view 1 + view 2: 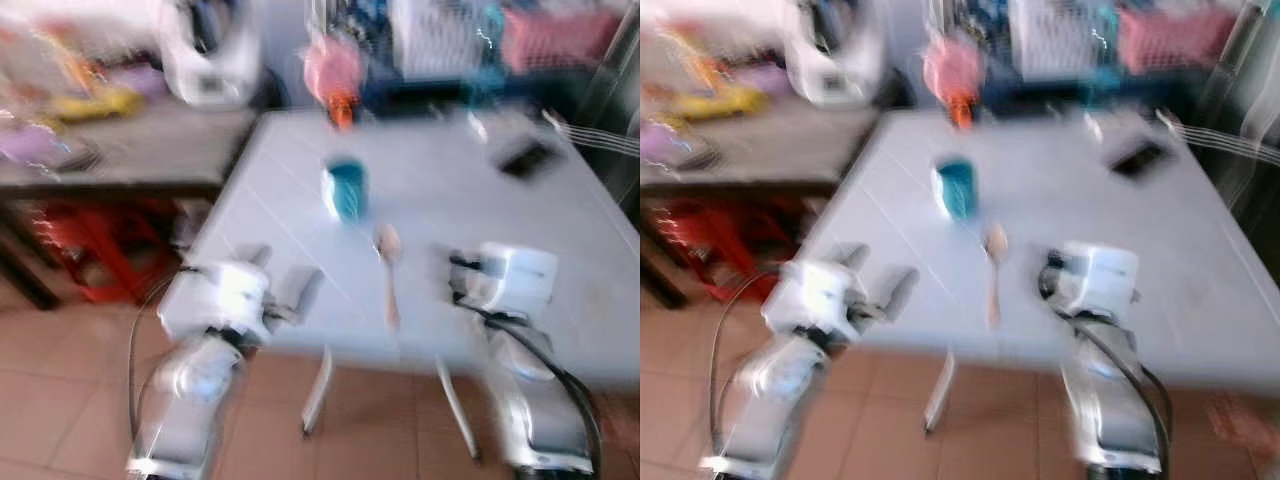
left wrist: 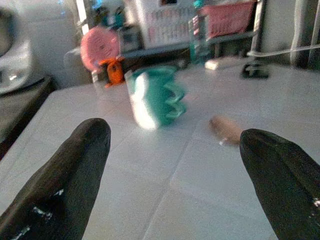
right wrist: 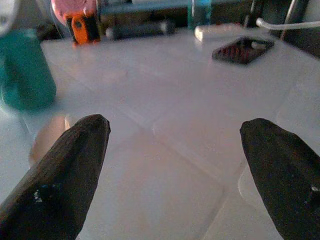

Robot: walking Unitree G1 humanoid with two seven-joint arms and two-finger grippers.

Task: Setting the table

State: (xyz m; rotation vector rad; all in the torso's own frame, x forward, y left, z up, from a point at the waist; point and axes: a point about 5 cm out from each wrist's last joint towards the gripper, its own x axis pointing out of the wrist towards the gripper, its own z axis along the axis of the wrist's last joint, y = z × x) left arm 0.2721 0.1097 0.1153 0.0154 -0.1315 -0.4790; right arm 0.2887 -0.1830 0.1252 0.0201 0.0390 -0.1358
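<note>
**White table, teal cup, wooden spoon — both grippers hovering at the near edge**

Blurred head views over a white table [image 1: 560, 250] with faint tile-like seams, standing on a floor of reddish-brown tiles [image 1: 60, 380]. Near the table's middle, a teal cup [image 1: 346, 190] upright; just nearer the robot, a wooden spoon [image 1: 389, 272] lying flat, bowl end toward the cup, handle toward the near edge, apart from the cup. Toward the far right of the tabletop, a small dark flat object [image 1: 527, 158], too blurred to name. At the far edge, a pink round thing with an orange piece below it [image 1: 335, 75], and behind it a rack of crates and baskets — white, pink, blue [image 1: 470, 45].

To the left, a lower brown surface [image 1: 140, 150] cluttered with coloured items, a white appliance [image 1: 210, 50] at its far end, a red stool [image 1: 95, 245] underneath.

Left gripper [image 2: 172, 165] low over the near left part of the table, fingers [image 2: 65, 175] spread wide, nothing between them, cup and spoon bowl ahead. Right gripper [image 3: 175, 165] over the near right part, fingers [image 3: 60, 170] likewise spread wide and empty, spoon bowl off beside one finger.
</note>
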